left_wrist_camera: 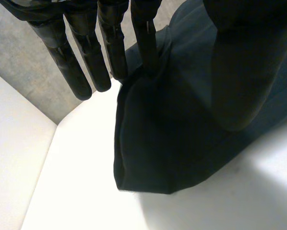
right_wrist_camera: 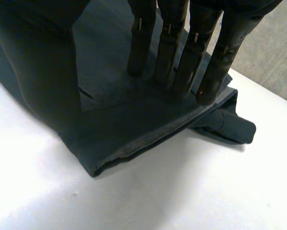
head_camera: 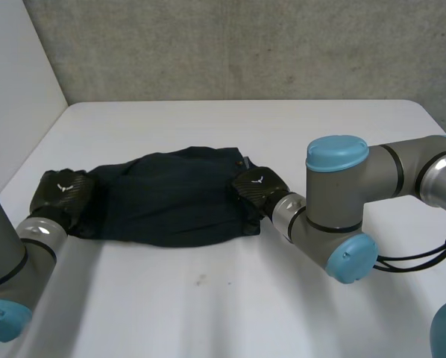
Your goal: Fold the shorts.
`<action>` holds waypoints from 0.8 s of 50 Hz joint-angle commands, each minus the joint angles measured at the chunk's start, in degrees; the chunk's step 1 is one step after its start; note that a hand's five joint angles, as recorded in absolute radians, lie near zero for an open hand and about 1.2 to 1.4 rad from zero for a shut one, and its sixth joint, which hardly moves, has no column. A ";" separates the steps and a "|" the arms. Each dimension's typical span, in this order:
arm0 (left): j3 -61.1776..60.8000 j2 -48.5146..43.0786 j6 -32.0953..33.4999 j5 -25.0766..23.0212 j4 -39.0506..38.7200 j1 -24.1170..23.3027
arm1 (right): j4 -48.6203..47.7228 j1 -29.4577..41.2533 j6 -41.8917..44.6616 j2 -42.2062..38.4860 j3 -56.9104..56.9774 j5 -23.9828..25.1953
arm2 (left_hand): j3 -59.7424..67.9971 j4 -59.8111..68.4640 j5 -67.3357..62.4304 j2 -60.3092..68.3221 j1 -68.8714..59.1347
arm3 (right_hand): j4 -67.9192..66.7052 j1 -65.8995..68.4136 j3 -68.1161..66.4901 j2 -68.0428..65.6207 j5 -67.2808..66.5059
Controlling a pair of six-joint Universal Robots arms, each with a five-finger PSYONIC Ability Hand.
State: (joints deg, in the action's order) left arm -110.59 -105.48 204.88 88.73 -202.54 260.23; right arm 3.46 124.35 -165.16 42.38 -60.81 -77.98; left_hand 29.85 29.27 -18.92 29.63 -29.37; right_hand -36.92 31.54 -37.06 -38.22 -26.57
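dark shorts (head_camera: 171,198) lie centre frame on the white table (head_camera: 283,134).
your right hand (head_camera: 254,186) presses straight fingers (right_wrist_camera: 170,52) on one end, likely pinning it; your left hand (head_camera: 61,190), fingers straight too, touches the opposite edge.

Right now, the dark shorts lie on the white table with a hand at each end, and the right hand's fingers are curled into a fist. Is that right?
Not quite. The right hand is no fist: the right wrist view shows its fingers straight, resting on the shorts. The rest holds: the shorts lie on the white table, with the left hand at the other end.
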 commanded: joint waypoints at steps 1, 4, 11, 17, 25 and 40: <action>0.99 -1.66 0.00 -1.80 0.13 1.16 | 1.11 0.11 0.10 -2.82 2.18 -2.00 | -0.12 0.46 -0.81 0.10 -0.37 | -3.61 8.99 -3.47 -2.31 -3.96; 1.08 -2.10 0.79 -3.56 0.13 1.60 | 1.19 0.11 0.10 -3.79 2.89 -2.17 | -0.46 0.12 -0.47 -0.23 -0.03 | -3.61 8.99 -3.47 -2.31 -3.96; 1.43 -4.29 7.36 -5.76 0.04 3.18 | 1.19 0.11 0.10 -4.85 4.38 -2.17 | -1.13 -0.55 0.20 -0.91 0.65 | -6.29 11.68 -6.16 -5.00 -6.64; 1.52 -6.49 11.16 -5.94 0.13 4.06 | 1.19 0.11 -0.16 -4.58 4.91 -2.17 | -3.66 -3.07 2.72 -3.43 3.17 | -43.07 48.46 -42.94 -41.78 -43.43; 1.26 -6.32 11.51 -5.94 0.22 3.97 | 1.02 0.11 -0.25 1.56 4.03 -2.00 | -4.67 -4.08 3.73 -4.44 4.18 | -43.08 48.46 -42.94 -41.78 -43.43; 0.90 -5.44 11.25 -8.75 0.57 3.18 | 1.02 -0.51 -4.11 5.44 0.78 -2.00 | -3.83 -3.25 2.90 -3.60 3.34 | -43.08 48.46 -42.94 -41.78 -43.43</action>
State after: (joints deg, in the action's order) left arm -109.85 -110.46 216.12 80.77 -202.00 263.38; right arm 4.48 124.10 -166.22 47.13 -58.91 -80.11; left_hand 24.64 23.78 -13.61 24.28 -23.67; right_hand -68.08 54.46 -67.76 -67.08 -55.51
